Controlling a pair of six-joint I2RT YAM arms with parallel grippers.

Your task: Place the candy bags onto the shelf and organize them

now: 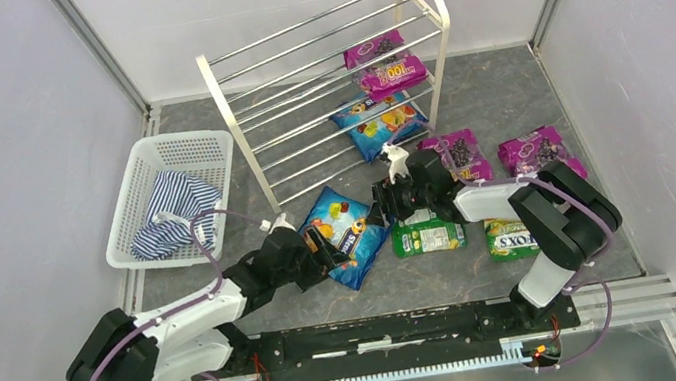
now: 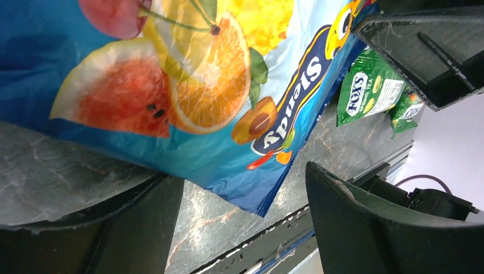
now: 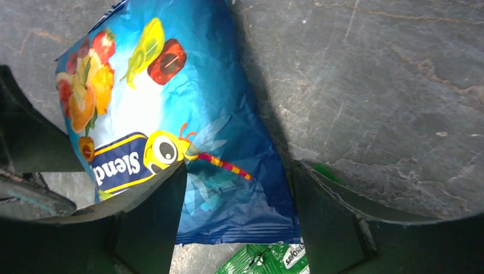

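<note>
The bench (image 1: 502, 95) is carrying the shelf (image 1: 239, 134) at the back. Two magenta bags (image 1: 384, 62) and a shelved blue bag (image 1: 382, 123) are already resting on its rods, right side. More bags are lying loose in front.

Step in hand, as judged: the loose blue bag (image 1: 348, 227), lying between the two arms, is being lined up for pickup.

- The left end effector (image 2: 240, 171) is being held open with its fingers wide apart. The bag's lower corner is lying between them and nothing is being gripped.
- The right end effector (image 3: 238, 165) is being closed, astride the bag's opposite side, not clamped.

To do it well:

- Only one arm should be closing, on a flat sealed edge rather than the puffed middle. Glossy film is likely to slip.
- The other arm should be backed off first, since the two are crowded close.
- The green bag (image 1: 429, 236), lying just beside the right fingers, should not be caught along with it.
- Placement next to the shelved blue bag is being suggested, to group the colours.
</note>
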